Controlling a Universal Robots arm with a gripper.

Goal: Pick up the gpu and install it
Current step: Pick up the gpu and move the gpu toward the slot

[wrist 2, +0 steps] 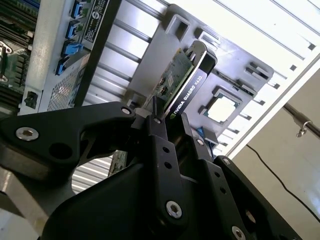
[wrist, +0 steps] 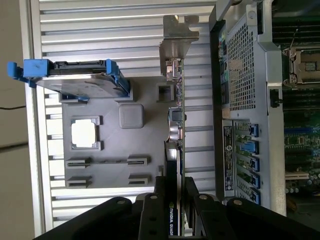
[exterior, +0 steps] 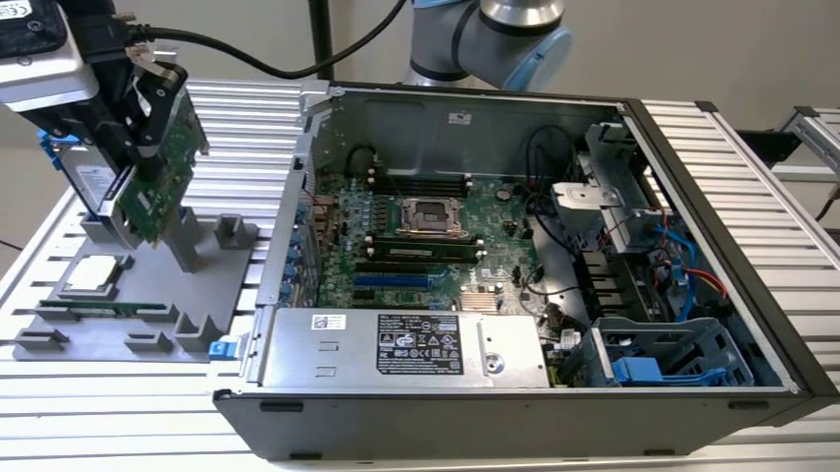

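Gripper [exterior: 142, 123] up high, fingers [wrist 2: 161, 145] pinching the gpu [exterior: 160, 192], card held over the grey tray [exterior: 145, 320], open computer case [exterior: 525, 433] just beside.

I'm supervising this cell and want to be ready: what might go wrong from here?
The tool grips the gpu by one narrow edge, so the card may twist or slip. The case wall stands between the card and the motherboard; carried low, the bracket could hit it.

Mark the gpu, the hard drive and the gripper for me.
gpu [wrist: 175, 131]: first wrist view, card edge between bracket and cooler.
hard drive [wrist: 75, 83]: first wrist view, silver body inside the blue frame.
gripper [wrist: 175, 186]: first wrist view, midway between the fingertips clamping the gpu.
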